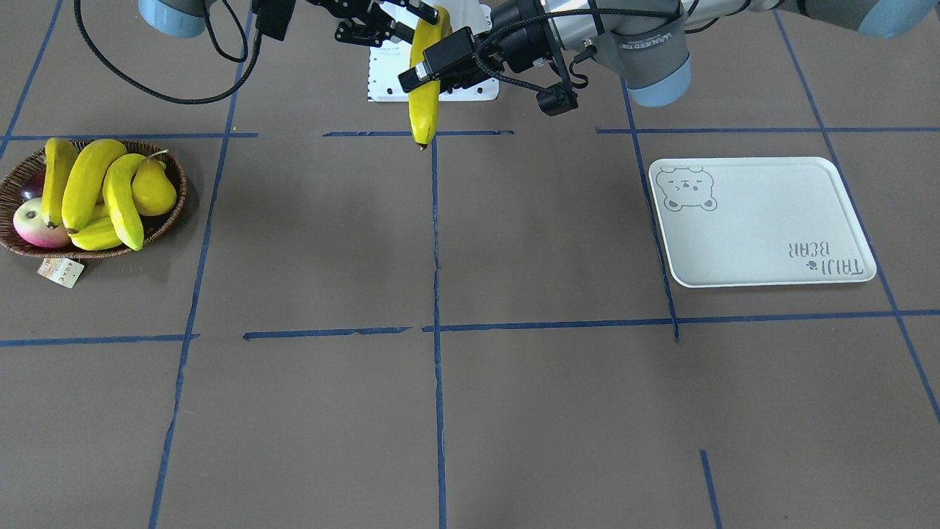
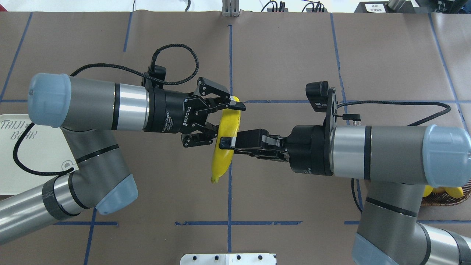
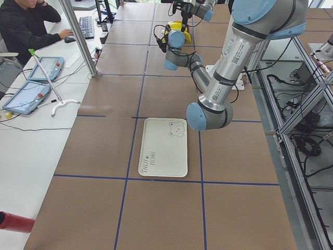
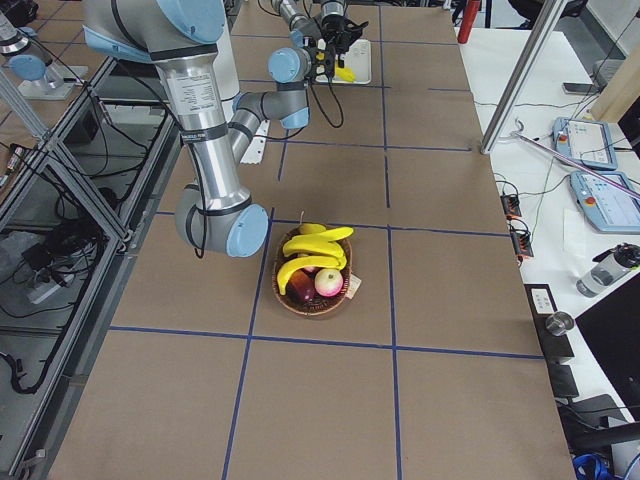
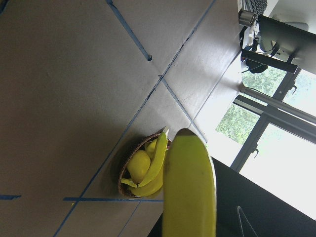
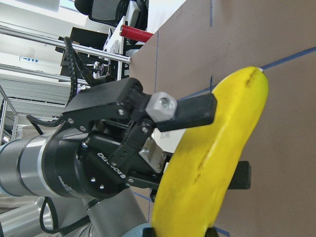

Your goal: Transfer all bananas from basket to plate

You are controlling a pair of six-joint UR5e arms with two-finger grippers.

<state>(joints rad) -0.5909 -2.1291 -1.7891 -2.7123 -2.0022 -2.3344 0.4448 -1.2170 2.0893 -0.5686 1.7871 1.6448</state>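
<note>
The right gripper [image 2: 225, 142] is pinched tight on one banana [image 2: 223, 162]. The banana hangs tip down in the air over the middle of the table [image 1: 514, 411]. The left gripper [image 2: 228, 119] has its fingers spread wide, one on each side of that banana. Four more bananas [image 1: 84, 184] lie in the basket [image 1: 170, 213] at the left of the front view. The plate [image 1: 764, 220] sits at the right.

Yellow banana [image 2: 223, 162], dark brown wicker basket [image 1: 13, 184]
</note>
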